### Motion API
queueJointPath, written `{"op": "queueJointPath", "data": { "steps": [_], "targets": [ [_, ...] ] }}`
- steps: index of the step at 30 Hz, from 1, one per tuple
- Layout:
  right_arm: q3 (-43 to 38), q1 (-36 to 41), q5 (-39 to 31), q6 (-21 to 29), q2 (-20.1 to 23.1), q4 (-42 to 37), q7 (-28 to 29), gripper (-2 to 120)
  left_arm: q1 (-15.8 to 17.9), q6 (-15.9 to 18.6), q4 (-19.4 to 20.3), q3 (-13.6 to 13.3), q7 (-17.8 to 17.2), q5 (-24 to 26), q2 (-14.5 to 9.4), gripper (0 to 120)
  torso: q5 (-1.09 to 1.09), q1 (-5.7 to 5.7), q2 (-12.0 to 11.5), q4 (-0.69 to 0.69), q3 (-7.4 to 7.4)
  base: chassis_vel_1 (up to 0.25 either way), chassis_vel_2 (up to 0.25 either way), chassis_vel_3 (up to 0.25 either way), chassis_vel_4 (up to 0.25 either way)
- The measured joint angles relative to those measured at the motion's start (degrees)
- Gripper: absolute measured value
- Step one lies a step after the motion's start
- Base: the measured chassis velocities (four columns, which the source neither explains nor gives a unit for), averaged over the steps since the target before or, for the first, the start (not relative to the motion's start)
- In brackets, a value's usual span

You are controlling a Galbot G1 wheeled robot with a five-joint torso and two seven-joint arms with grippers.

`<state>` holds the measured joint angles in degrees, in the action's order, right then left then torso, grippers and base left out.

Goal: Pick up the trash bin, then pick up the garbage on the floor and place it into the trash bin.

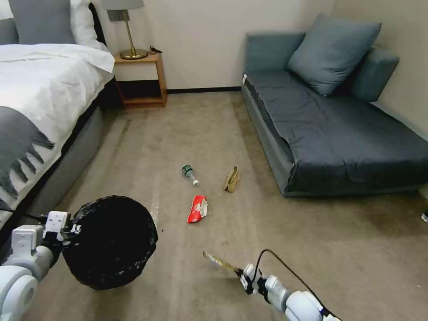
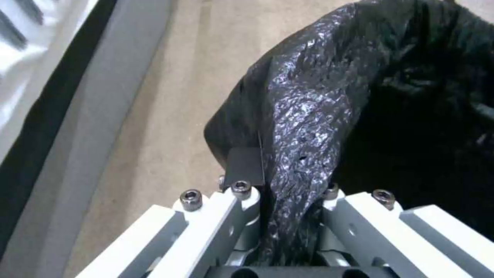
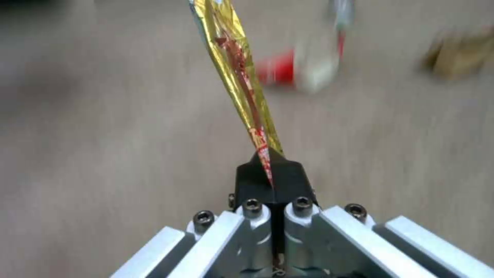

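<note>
The right gripper (image 3: 269,170), clamped on only the yellow wrapper (image 3: 234,65)'s tip, could drop it short of the trash bin (image 1: 111,240), which the left gripper (image 2: 280,200) pinches by its liner rim.

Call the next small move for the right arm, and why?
Probably swing the right gripper left until it is over the trash bin. It is shut on the wrapper, clear of the carpet, and the left gripper holds the bin by its rim, mouth open beside it.
</note>
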<state>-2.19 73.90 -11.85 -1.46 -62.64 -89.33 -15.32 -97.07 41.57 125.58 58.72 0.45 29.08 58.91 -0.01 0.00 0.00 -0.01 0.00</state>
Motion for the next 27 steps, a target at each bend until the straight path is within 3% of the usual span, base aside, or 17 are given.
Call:
{"op": "queueJointPath", "data": {
  "steps": [7,13,17,23,27],
  "targets": [
    [4.4,-2.1,-10.7,2.2,-0.8,-13.3,5.0,0,0.4,-0.1,-0.1,-0.6,0.0,0.0,0.1,7,0.00,0.00,0.0,0.01,0.00,0.000,0.000,0.000,0.000],
    [16.6,-11.4,-23.6,9.5,-3.2,-21.6,8.5,0,0.3,-0.3,0.4,-0.5,0.0,1.3,0.6,7,-0.01,0.00,0.0,0.02,0.00,0.000,0.000,0.000,0.000],
    [21.6,-17.1,-29.2,12.5,-6.1,-21.2,12.1,0,-0.1,-0.3,0.8,0.2,0.2,1.5,0.7,7,0.00,0.00,0.0,0.01,0.00,0.000,0.000,0.000,0.000],
    [25.2,-24.1,-30.4,14.2,-11.8,-13.7,15.5,0,-0.3,-0.3,2.1,0.7,0.2,2.1,1.5,7,0.00,0.00,0.0,0.03,0.00,0.000,0.000,0.000,0.000],
    [25.4,-25.2,-30.9,14.5,-13.0,-11.0,16.6,0,-0.3,-0.3,2.6,0.7,0.1,2.5,1.9,7,0.00,0.00,0.0,0.01,0.00,0.000,0.000,0.000,0.000]
  ]
}}
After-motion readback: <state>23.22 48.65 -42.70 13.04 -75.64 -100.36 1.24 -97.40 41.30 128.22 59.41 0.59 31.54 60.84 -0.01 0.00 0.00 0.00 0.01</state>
